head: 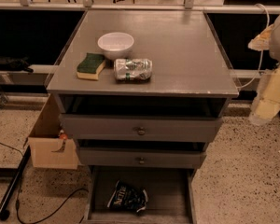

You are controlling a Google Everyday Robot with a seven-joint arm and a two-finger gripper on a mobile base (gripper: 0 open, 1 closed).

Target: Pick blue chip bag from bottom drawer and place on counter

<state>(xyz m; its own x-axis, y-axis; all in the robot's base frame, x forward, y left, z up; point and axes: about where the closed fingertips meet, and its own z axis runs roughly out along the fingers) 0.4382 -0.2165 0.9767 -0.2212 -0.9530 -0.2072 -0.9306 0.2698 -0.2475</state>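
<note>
The blue chip bag [127,197], dark navy with white lettering, lies crumpled on the floor of the bottom drawer [170,190], which is pulled open at the foot of the cabinet. The counter [177,50] is the grey top of the cabinet. My gripper [260,115] hangs at the right edge of the view, beside the cabinet's right side, higher than the top knobbed drawer. It is well above and to the right of the bag and holds nothing that I can see.
On the counter stand a white bowl [115,44], a green-and-yellow sponge [90,66] and a crushed silver-green can [133,69]. Two knobbed drawers [141,131] sit above the open one. A cardboard box [51,143] and black cables [18,185] lie left of the cabinet.
</note>
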